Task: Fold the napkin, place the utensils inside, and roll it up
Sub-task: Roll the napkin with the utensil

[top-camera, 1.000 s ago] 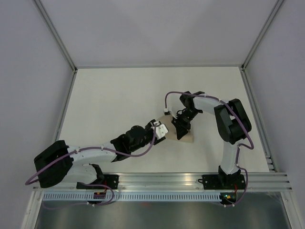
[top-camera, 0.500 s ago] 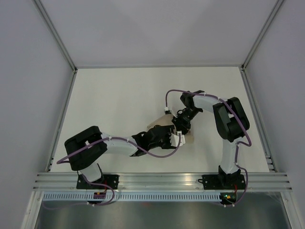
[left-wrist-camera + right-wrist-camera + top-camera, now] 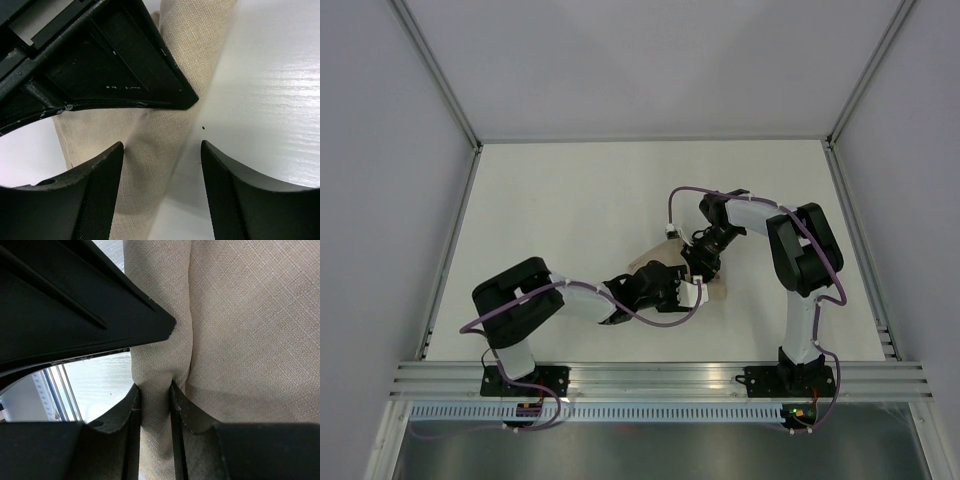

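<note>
The beige napkin (image 3: 650,266) lies mid-table, mostly covered by both grippers. In the right wrist view its rolled fold (image 3: 157,365) runs up between the fingers, and my right gripper (image 3: 154,387) is shut on that fold. My left gripper (image 3: 161,145) is open over the roll's edge (image 3: 150,165), one finger (image 3: 100,195) above the cloth and the other (image 3: 235,200) above bare table. From above, the left gripper (image 3: 692,292) sits just in front of the right gripper (image 3: 700,265). The utensils are hidden.
The white table (image 3: 570,200) is bounded by grey walls and aluminium rails (image 3: 660,378) along the near edge. The right gripper's black body (image 3: 100,65) fills the upper left of the left wrist view, very close to the left fingers.
The left arm has swung right and folded in, lowering its gripper over the middle of the napkin, with the jaws wider. The right gripper has held still on the fold.
</note>
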Tool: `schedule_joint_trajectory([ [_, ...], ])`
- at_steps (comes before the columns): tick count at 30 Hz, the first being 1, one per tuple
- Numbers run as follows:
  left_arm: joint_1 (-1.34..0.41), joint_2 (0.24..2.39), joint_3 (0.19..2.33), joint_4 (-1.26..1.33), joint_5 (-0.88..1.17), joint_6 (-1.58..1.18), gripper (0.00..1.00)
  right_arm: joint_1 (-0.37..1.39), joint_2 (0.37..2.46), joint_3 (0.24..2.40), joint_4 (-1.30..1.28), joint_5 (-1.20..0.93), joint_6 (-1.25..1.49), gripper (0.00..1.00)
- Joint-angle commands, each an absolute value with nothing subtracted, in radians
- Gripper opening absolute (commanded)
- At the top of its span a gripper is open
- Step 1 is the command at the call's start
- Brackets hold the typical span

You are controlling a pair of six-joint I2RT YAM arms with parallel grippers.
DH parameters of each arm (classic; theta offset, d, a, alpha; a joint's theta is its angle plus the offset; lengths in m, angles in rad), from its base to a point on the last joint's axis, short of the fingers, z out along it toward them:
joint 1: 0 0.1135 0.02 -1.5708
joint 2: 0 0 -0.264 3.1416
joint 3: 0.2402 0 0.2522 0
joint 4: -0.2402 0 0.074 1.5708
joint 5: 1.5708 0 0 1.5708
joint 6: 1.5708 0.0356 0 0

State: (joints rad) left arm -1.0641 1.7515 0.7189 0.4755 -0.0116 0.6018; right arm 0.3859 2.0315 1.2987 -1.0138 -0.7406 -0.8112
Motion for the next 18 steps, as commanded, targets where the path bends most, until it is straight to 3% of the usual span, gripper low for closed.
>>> schedule_joint_trajectory([
  [1, -1.054, 1.781, 0.744, 0.472, 0.04, 0.571, 0.67, 0.4, 2.141, 1.235, -0.942, -0.54, -0.867, 0.01],
  [10, -1.052, 1.833, 0.707, 0.514, 0.058, 0.499, 0.53, 0.4, 2.141, 1.232, -0.945, -0.546, -0.868, 0.01],
  [18, -1.052, 1.878, 0.68, 0.565, 0.08, 0.422, 0.23, 0.399, 2.134, 1.227, -0.936, -0.546, -0.864, 0.05],
])
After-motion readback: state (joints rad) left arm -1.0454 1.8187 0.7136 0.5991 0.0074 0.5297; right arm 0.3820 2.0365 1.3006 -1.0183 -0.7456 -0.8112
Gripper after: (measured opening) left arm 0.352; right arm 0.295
